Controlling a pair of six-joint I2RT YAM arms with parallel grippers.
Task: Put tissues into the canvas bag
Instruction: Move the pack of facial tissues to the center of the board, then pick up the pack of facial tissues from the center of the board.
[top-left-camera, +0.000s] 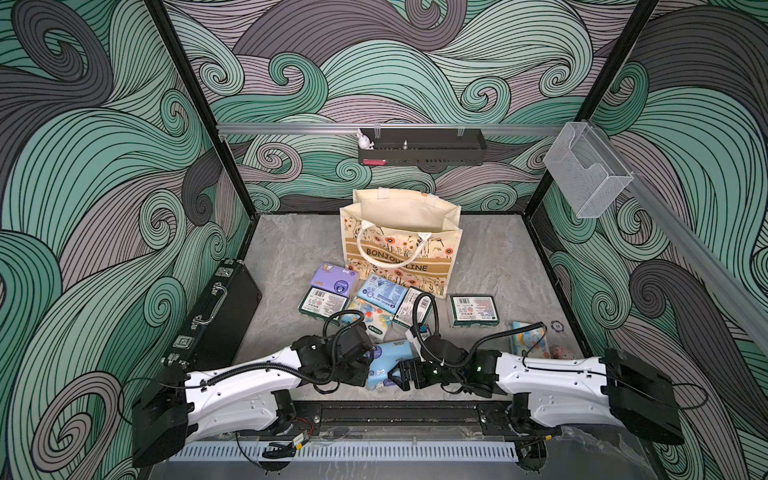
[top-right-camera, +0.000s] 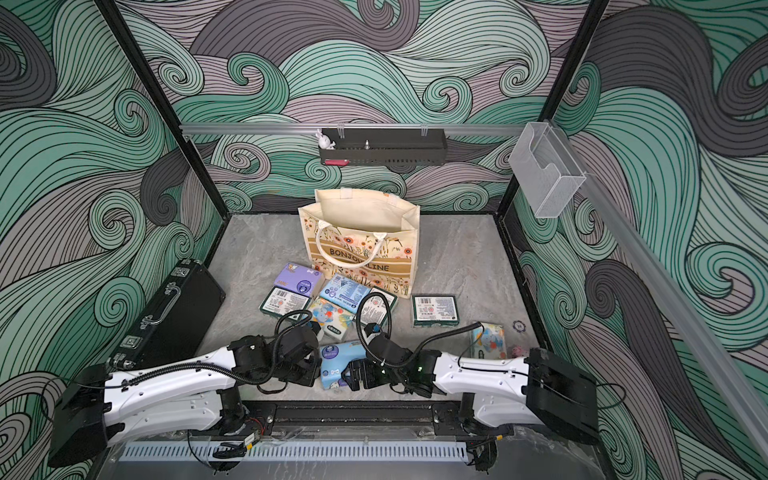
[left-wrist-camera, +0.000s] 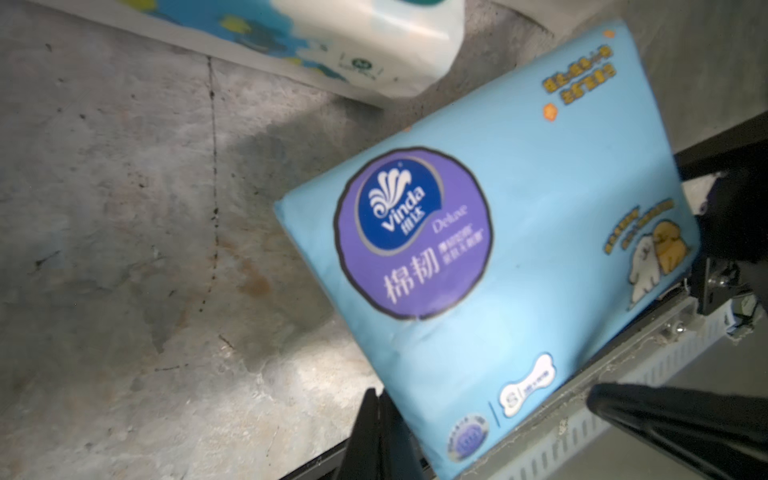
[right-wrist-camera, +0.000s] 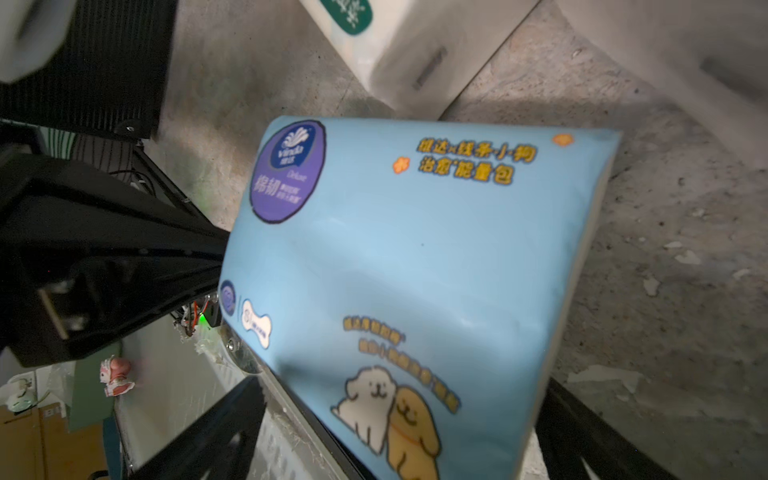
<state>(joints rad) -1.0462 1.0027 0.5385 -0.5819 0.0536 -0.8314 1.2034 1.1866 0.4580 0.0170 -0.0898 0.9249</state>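
Note:
A light blue tissue pack (top-left-camera: 388, 361) (top-right-camera: 338, 361) lies tilted near the table's front edge, between both grippers. My right gripper (right-wrist-camera: 399, 386) (top-left-camera: 400, 376) is open, one finger on each side of the pack (right-wrist-camera: 415, 270). My left gripper (left-wrist-camera: 380, 399) (top-left-camera: 365, 368) is shut with only a hairline slit, its tips against the pack's (left-wrist-camera: 498, 249) opposite edge. The canvas bag (top-left-camera: 399, 245) (top-right-camera: 361, 245) stands upright and open at the back. In front of it lie several more tissue packs: purple (top-left-camera: 334, 280), light blue (top-left-camera: 382, 293), green-white (top-left-camera: 471, 309), elephant-print (top-left-camera: 528, 338).
A black hard case (top-left-camera: 220, 316) leans along the left wall. A small pink plush (top-left-camera: 561, 353) and a round chip (top-left-camera: 557, 326) lie at the right. The black front rail (top-left-camera: 395, 415) runs just in front of the held-between pack. A black shelf (top-left-camera: 422, 151) hangs on the rear wall.

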